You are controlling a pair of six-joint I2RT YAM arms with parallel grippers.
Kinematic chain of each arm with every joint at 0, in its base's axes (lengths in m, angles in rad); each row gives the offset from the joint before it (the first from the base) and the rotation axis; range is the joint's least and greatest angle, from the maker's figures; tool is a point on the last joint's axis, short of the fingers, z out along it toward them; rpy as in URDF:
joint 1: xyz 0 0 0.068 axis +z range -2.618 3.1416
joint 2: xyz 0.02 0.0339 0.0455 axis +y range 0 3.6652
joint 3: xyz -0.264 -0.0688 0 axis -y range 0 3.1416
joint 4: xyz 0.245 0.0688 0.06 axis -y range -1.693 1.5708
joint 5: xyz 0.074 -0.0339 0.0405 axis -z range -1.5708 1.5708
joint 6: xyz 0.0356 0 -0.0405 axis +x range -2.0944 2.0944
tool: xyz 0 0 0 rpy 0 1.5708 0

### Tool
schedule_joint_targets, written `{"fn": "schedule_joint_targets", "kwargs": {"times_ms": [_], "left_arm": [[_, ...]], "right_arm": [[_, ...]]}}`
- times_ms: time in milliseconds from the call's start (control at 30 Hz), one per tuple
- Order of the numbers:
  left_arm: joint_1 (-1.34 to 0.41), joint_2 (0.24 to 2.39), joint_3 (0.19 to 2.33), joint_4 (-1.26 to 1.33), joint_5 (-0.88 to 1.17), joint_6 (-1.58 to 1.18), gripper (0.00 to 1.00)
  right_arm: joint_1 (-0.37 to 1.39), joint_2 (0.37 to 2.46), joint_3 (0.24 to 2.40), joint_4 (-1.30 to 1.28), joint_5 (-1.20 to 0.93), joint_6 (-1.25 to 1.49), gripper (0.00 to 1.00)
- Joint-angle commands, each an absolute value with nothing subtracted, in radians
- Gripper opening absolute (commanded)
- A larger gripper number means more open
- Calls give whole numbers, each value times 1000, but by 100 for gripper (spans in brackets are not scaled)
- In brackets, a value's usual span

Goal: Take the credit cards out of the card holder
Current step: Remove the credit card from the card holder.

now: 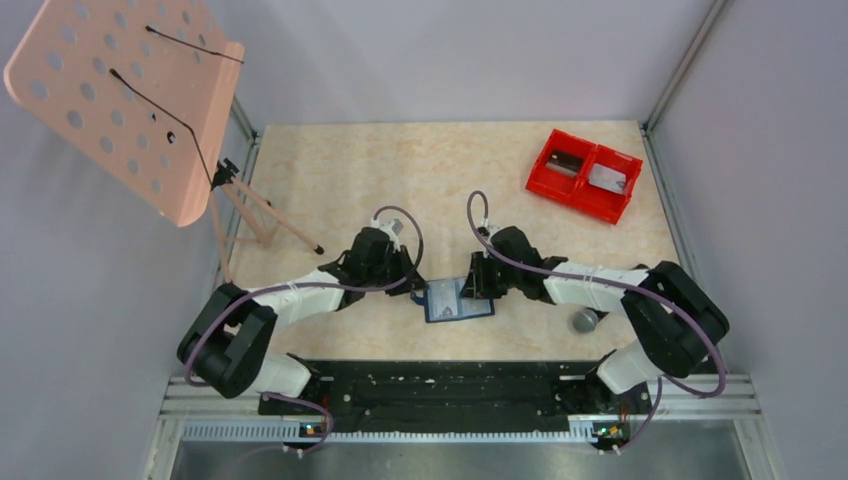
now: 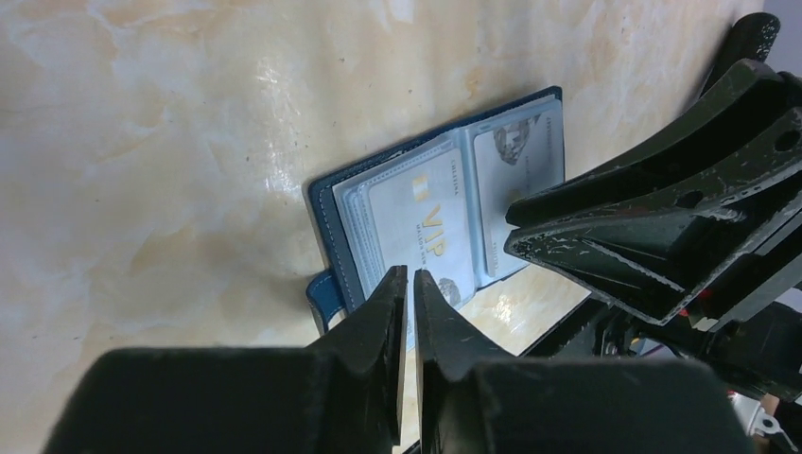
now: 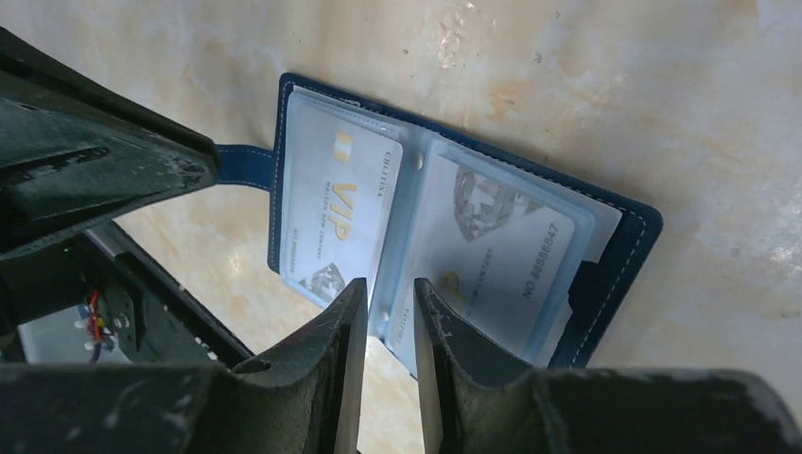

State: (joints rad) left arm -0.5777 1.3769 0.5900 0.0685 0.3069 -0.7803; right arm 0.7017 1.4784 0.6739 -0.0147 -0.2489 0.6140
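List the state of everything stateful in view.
card holder, open, lying flat
credit cards, still inside the card holder
left gripper, nearly shut at the card holder's edge, grip unclear
right gripper, slightly open over the card holder's middle
red bin, upright, both compartments occupied

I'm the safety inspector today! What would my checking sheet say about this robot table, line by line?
Surface: beige marbled table, no spills seen.
Job's things: card holder lies open flat between the arms; credit cards sit in its clear pockets.
Clutter: red bin far right, something grey in each compartment; grey-headed microphone beside the right arm.
Grippers: left gripper nearly closed at the holder's edge, grip unclear; right gripper slightly open over the pockets' middle fold.
Cables: purple cables loop over both wrists; no snag seen.
Surroundings: pink perforated stand far left; grey walls around.
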Motion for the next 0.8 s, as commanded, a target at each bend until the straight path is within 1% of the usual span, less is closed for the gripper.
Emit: {"fn": "schedule_joint_targets", "kwargs": {"times_ms": [0,267,400,767], "left_arm": [[-580,1427,562,187,366,-784,10],[-581,1499,505,259,394,-799,4],[-580,1505,490,255,379,-788,3],[-580,1497,469,247,358,-790,1]], "right_arm": [[671,1506,647,168,-366,644,25],[658,1556,610,238,-395,658,26],[657,1560,605,232,-365,659,26],[658,1598,594,256,-371,671,30]]}}
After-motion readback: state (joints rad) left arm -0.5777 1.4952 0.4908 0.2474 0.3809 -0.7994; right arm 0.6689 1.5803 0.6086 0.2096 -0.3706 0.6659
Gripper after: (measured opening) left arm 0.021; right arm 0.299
